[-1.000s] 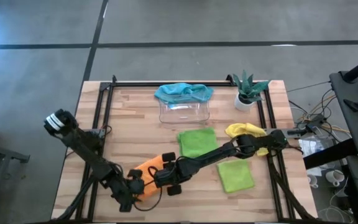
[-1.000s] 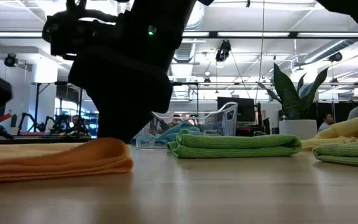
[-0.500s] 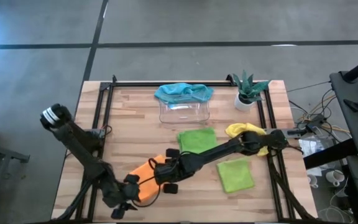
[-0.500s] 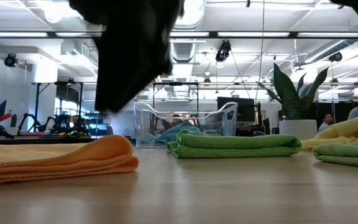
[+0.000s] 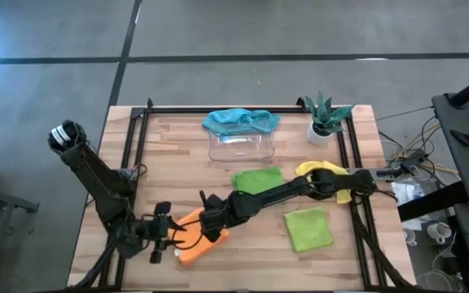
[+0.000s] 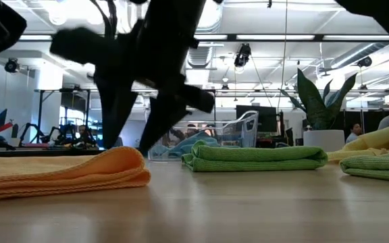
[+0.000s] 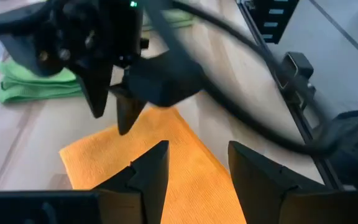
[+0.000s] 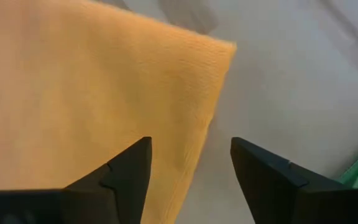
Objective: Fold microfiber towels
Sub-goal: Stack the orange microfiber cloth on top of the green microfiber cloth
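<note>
On the counter (image 5: 177, 155), near its front edge, our orange towel (image 5: 195, 236) lies folded, soft and light, best pinched at a corner. Left pincer (image 5: 172, 236) and right pincer (image 5: 204, 221) hover over it, both open and empty.

The high view looks straight down on the whole desk (image 5: 177, 155). The low view faces level across it. Both wrist views sit close over the orange towel (image 7: 148, 155), which all four share.

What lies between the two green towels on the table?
Only bare wooden table: in the high view the far green towel and the near green towel lie apart with the right arm passing over the gap.
</note>
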